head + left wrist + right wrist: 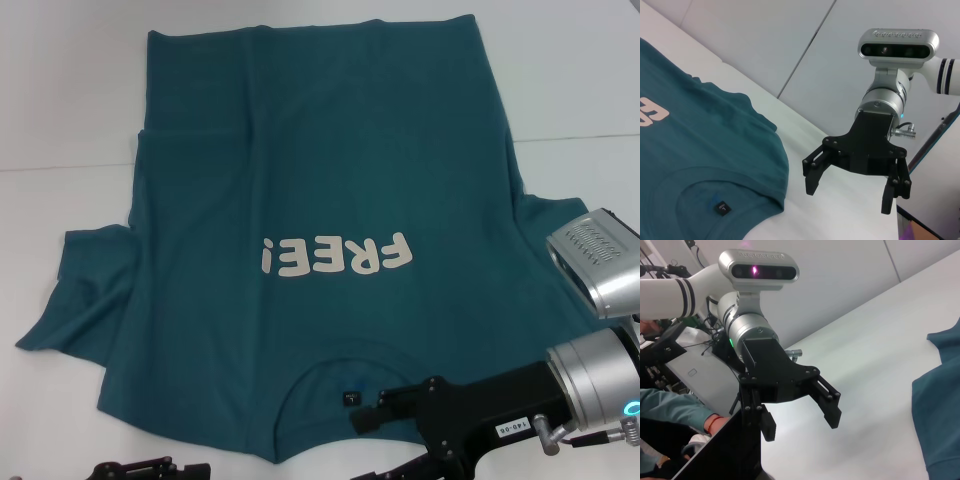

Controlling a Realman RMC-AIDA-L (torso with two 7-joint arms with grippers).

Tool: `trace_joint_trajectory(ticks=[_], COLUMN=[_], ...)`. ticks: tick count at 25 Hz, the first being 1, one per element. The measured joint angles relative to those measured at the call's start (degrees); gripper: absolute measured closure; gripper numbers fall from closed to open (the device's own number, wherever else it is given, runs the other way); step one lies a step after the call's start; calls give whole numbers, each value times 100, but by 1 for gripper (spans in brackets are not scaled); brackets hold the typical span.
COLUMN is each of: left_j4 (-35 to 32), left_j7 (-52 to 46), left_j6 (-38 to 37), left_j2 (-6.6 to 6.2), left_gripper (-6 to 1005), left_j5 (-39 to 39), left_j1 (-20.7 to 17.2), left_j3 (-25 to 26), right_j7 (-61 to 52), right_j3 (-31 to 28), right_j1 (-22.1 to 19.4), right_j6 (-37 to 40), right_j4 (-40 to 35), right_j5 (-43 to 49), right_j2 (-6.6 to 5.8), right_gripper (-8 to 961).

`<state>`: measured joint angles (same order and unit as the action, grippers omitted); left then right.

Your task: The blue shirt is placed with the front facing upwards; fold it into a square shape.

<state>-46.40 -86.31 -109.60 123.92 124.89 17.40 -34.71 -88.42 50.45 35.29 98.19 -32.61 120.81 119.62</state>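
Shirt (330, 190) lying flat on the table (60, 120), both grippers spread open: right gripper (385, 455) by the collar, left gripper (802, 412) off the near-left corner.

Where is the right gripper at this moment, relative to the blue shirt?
In the head view, the right gripper is open at the table's near edge, on the robot's right, over the blue shirt collar.

The large teal-blue cotton T-shirt (330, 200) is soft matt cloth with shallow wrinkles, its white lettering (335, 256) flat and smooth like print, and a small dark woven label (350, 398) sits inside the ribbed neck. The white table (60, 110) under it looks smooth, with a faint sheen. The right gripper (852, 192) and left gripper (802, 420) have matt black plastic-looking fingers on brushed silver metal wrists.
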Motion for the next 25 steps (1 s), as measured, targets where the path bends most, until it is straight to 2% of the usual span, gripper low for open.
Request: trace_joint_trajectory(ticks=[17,20,23,25], left_j4=[24,53,223,323], left_j7=[-196,-1185,-2620,-3508], left_j6=[-11,150,613,966], left_j2=[-7,-90,-255,-317], left_gripper=[187,188,188,188], left_j5=[-55,-127,-135,-136], left_j1=[10,167,386,461], left_j3=[96,497,960,1216], right_j7=[-93,-431,-1320,-2033], right_j3=[-97,-220,-408,-529], right_j1=[4,4,28,72], right_j6=[25,-103,-460,-703], right_j4=[-2,-41,-140,-209], right_j5=[-18,-78,-150,-157], right_j2=[1,-13,-86,-161], right_gripper=[9,9,9,9])
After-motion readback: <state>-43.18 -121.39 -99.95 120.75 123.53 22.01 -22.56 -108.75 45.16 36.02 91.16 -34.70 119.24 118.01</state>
